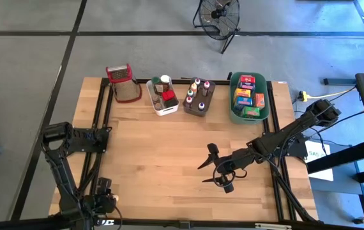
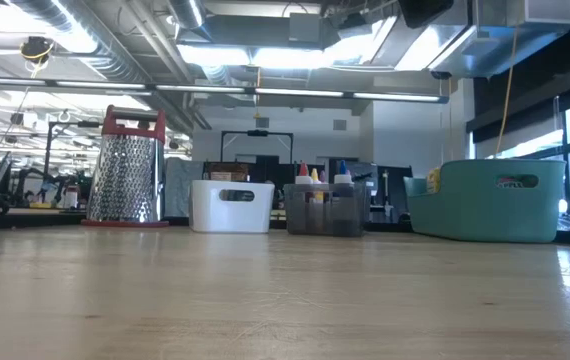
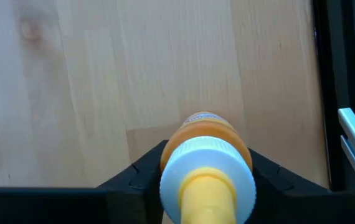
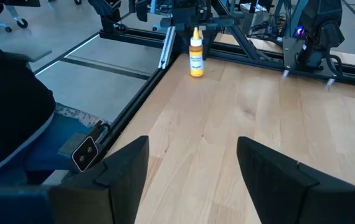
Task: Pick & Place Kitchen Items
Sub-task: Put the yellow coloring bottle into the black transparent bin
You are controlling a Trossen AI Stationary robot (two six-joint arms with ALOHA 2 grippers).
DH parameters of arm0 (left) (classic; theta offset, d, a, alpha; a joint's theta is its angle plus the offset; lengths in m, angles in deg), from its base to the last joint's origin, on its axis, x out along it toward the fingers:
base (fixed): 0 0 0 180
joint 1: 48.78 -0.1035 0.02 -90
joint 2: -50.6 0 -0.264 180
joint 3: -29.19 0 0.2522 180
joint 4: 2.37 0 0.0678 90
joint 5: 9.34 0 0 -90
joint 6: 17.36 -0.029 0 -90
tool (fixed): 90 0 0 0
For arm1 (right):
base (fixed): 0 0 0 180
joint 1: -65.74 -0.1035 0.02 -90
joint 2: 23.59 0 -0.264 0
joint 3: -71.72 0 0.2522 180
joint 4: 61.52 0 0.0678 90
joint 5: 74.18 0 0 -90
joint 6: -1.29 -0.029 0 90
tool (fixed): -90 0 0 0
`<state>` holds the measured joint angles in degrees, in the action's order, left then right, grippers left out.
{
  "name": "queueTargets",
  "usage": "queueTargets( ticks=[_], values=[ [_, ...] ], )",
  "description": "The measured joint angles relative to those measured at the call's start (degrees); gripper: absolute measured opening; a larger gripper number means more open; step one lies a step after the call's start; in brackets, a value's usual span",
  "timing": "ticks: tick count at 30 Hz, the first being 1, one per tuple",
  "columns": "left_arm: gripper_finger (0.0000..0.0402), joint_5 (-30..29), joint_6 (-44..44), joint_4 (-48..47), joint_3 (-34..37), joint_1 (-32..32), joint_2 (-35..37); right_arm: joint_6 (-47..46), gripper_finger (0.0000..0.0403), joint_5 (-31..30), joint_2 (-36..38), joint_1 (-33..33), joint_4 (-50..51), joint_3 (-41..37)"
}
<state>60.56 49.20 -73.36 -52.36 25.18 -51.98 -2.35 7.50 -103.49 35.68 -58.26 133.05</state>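
Note:
A small orange squeeze bottle [image 3: 205, 134] with a white cap and yellow nozzle stands upright near the table's left edge; the right wrist view shows it from afar [image 4: 195, 59]. My left gripper [image 1: 107, 132] is straight above it and shut on it, hiding most of it in the high view. My right gripper [image 1: 211, 165] hovers open over the table's right middle, its fingers [image 4: 124, 168] spread wide and pointing toward the left edge. Other kitchen items sit in the white tub [image 1: 163, 96], grey tub [image 1: 199, 97] and green tub [image 1: 249, 97]. My left gripper pinches the orange bottle's upper body just under the white cap [image 3: 177, 146], one finger [image 3: 141, 169] on each side. The fingers come from above, pointing down. The bottle is upright, and in the right wrist view its base [image 4: 196, 74] seems to rest on the wood.
A red-topped metal grater [image 1: 123, 83] stands at the far left, beside the three tubs along the far edge. Black frame rails [image 1: 102, 105] run along the table's left and right sides. A person's dark sleeve [image 4: 9, 106] shows beyond the near edge. Bare wood lies between the grippers.

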Motion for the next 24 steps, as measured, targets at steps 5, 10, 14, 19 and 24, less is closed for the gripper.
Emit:
queueTargets(
  ticks=[5, 10, 14, 19, 24],
  values=[
    [0.0145, 0.0, -0.9, 0.0, 0.0, -0.3, 0.0, 0.0, 0.0245, 0.0, 0.0, 0.0, 0.0, 0.0],
    [0.0145, 0.0, -0.5, 0.0, 0.0, -0.3, 0.0, 0.0, 0.0245, 0.0, 0.0, 0.0, -1.0, 0.0],
    [0.0145, 0.0, -0.5, 0.0, 0.0, -0.3, 1.6, -2.9, 0.0245, 0.0, 0.0, 0.0, -4.2, 0.0],
    [0.0145, -2.7, -1.1, 0.1, -0.4, -0.8, 6.6, -10.1, 0.0246, 0.0, 0.0, 0.0, -7.5, 0.0],
    [0.0146, -8.5, -11.3, 2.9, -1.1, -3.0, 12.1, -12.0, 0.0246, 0.0, 0.0, 0.0, -9.3, 0.0]
  ],
)
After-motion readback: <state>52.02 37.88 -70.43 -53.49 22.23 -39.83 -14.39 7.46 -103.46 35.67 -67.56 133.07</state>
